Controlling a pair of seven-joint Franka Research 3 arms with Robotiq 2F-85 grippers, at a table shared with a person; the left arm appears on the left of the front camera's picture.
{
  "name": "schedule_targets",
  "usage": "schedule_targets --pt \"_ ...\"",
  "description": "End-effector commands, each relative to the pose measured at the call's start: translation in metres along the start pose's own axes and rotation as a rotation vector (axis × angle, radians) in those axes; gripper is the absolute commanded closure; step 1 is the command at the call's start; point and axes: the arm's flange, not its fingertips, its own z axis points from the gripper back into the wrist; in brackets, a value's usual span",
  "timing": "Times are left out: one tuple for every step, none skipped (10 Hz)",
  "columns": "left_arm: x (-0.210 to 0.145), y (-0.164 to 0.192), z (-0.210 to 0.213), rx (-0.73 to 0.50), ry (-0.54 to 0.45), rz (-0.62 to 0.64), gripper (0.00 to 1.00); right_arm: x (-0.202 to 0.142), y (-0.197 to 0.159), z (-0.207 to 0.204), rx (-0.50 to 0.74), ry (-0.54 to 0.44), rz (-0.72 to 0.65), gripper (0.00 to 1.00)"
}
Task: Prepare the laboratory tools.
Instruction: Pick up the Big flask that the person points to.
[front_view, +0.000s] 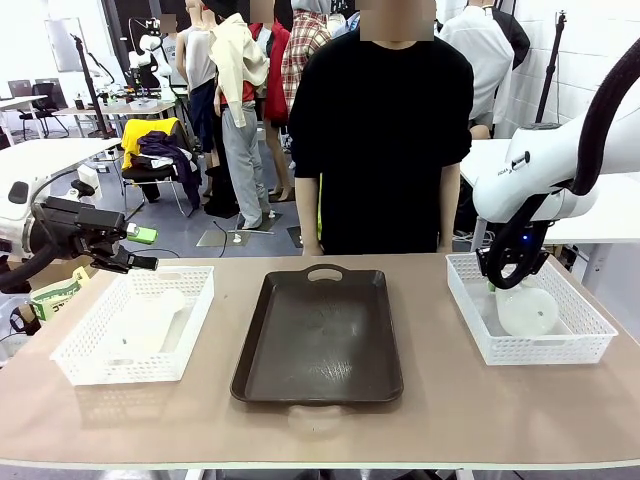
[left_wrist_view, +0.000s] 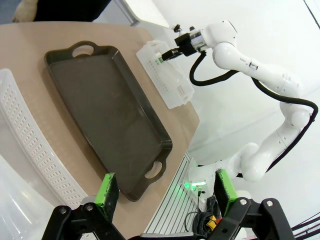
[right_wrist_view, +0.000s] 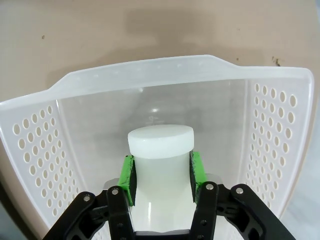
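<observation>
Our R gripper (right_wrist_view: 161, 175) clamps the neck of the frosted-white translucent conical flask (right_wrist_view: 161, 142) in the R white mesh basket (right_wrist_view: 280, 115), pads (right_wrist_view: 129, 177) under its lip, prob. vs slipping. L gripper (front_view: 142, 249) hangs w/ jaws apart by the L basket (front_view: 75, 345) holding the 2nd flask (front_view: 150, 320).

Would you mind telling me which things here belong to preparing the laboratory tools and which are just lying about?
Job: right flask, gripped at the neck by the right gripper; left flask; tray; left basket; right basket.
Lying about: nothing on the table.
</observation>
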Motion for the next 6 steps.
schedule_targets --pt "0.0006 -0.0009 0.0017 -0.01 -0.006 -0.006 0.0 0.0026 -0.0026 -0.0058 -0.03 0.016 -0.037 1.0" --pt "0.0006 -0.0009 0.0017 -0.01 -0.006 -0.006 0.0 0.0 0.0 0.0 0.0 0.0 0.0 1.0" --pt "0.0006 -0.0009 0.0017 -0.01 -0.006 -0.006 0.0 0.0 0.0 0.0 0.0 0.0 0.0 1.0" --pt "0.0006 -0.0009 0.0017 -0.01 -0.006 -0.006 0.0 0.0 0.0 0.0 0.0 0.0 0.0 1.0" --pt "0.0006 -0.0009 0.0017 -0.01 -0.006 -0.006 0.0 0.0 0.0 0.0 0.0 0.0 0.0 1.0" --pt "0.0006 -0.0009 0.0017 -0.01 -0.006 -0.006 0.0 0.0 0.0 0.0 0.0 0.0 0.0 1.0"
